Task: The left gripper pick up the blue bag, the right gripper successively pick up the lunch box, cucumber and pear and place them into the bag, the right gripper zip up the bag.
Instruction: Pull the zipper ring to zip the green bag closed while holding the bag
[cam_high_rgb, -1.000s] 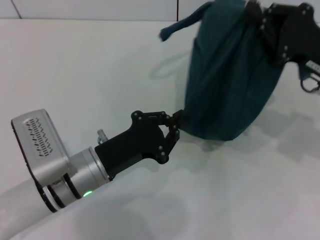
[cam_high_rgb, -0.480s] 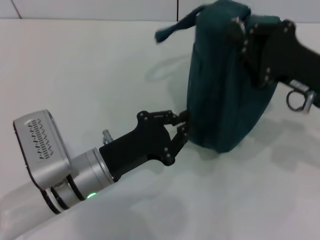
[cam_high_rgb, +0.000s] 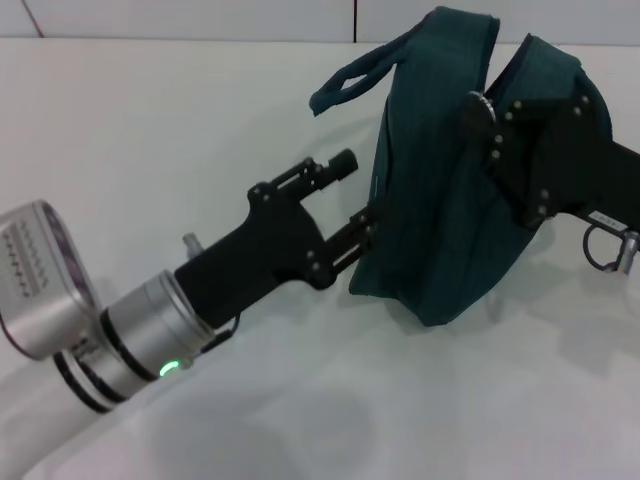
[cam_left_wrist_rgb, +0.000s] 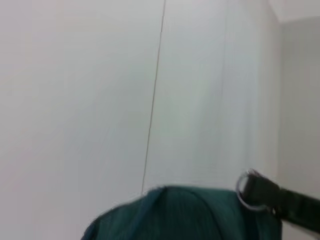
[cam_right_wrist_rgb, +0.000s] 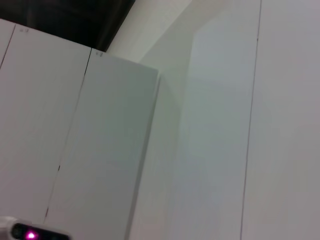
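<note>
The blue bag (cam_high_rgb: 455, 190), a boxy dark teal fabric lunch bag with loop handles, hangs tilted above the white table (cam_high_rgb: 180, 140) in the head view, toward the right and far side. The left gripper (cam_high_rgb: 355, 205), a black two-finger claw on a silver cylindrical arm with a green light, reaches in from the near left; its lower finger touches the bag's left lower edge while the upper one sticks out free, so its jaws stand apart and hold nothing firmly. The right gripper (cam_high_rgb: 480, 110), an all-black blocky claw, lies against the bag's upper right side, its fingers pressed into the fabric near the top seam; they hold the bag up. Lunch box, cucumber and pear are nowhere in view, and the bag looks open, so I judge this to be the zipping step.

The left wrist view shows the bag's top (cam_left_wrist_rgb: 180, 215) and a metal ring (cam_left_wrist_rgb: 248, 190) on a dark strap against a white wall.

The right wrist view shows white wall panels, a dark area at the top left and a device with a pink light at the bottom left.

Next, the right gripper likely needs to find the zipper pull while the left steadies the bag.
</note>
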